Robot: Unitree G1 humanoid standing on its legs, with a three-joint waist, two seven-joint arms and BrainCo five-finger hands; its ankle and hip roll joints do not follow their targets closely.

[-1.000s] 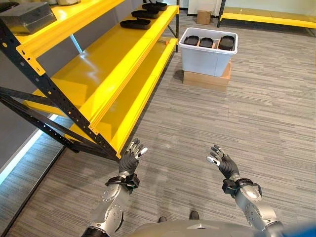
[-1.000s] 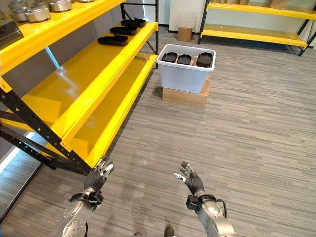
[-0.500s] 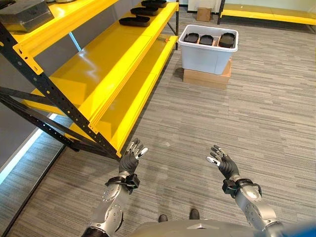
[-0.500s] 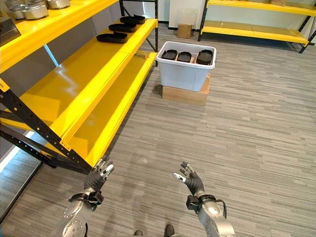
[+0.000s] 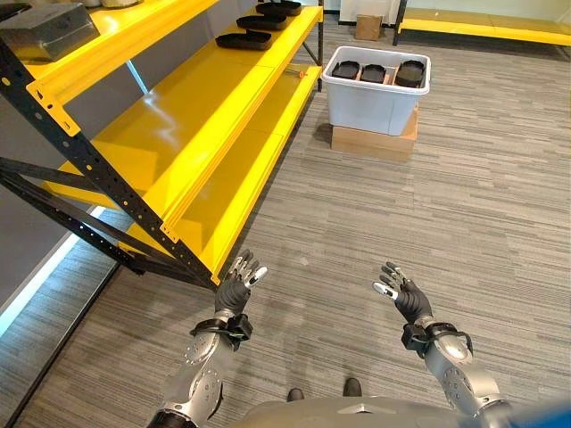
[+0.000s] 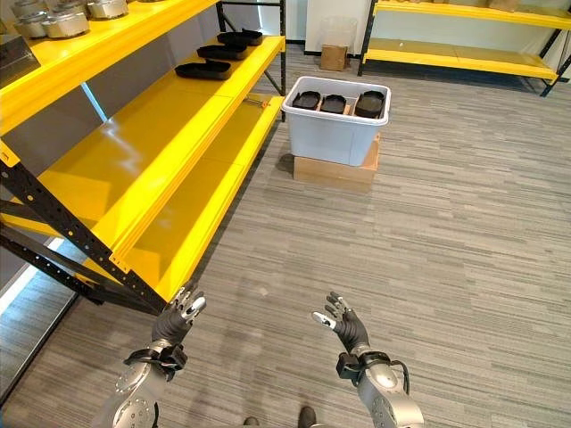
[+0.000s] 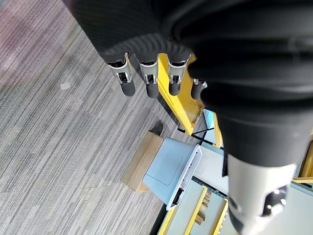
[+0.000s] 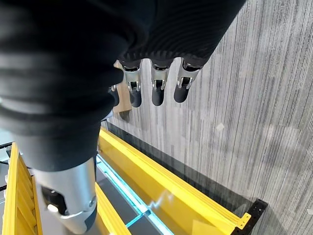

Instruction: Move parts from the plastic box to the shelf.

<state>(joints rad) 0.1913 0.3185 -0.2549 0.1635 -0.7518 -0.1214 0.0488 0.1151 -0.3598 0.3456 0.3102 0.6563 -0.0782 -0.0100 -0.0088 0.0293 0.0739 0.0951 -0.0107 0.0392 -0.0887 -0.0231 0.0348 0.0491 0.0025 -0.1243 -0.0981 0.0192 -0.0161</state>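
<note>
While both hands hang empty, the parts wait far ahead in the plastic box.

Left eye view: the left hand (image 5: 235, 287) and right hand (image 5: 402, 295) are raised low in front of the robot, fingers loosely spread, holding nothing; the plastic box (image 5: 373, 103) stands well apart on a cardboard slab (image 5: 372, 143) on the floor (image 5: 464, 205), just beside the far end of the shelf (image 5: 201, 116).

Right eye view: three dark parts (image 6: 333, 104) sit side by side in the box; several dark trays (image 6: 202, 70) already lie on the yellow shelf's far end, and metal cans (image 6: 67, 21) rest on the level above.

Left wrist view: straight, relaxed fingers (image 7: 149, 81) over bare floor, with the box and its slab beyond.

Right wrist view: fingers (image 8: 156, 88) equally slack and empty, the shelf's yellow edge past them.

Risk: the walk to the box passes close along the shelf's black frame (image 5: 98, 169); the left arm could clip it if the path drifts that way.

Risk: the box is raised on the slab, so a hard reach could push it off.
</note>
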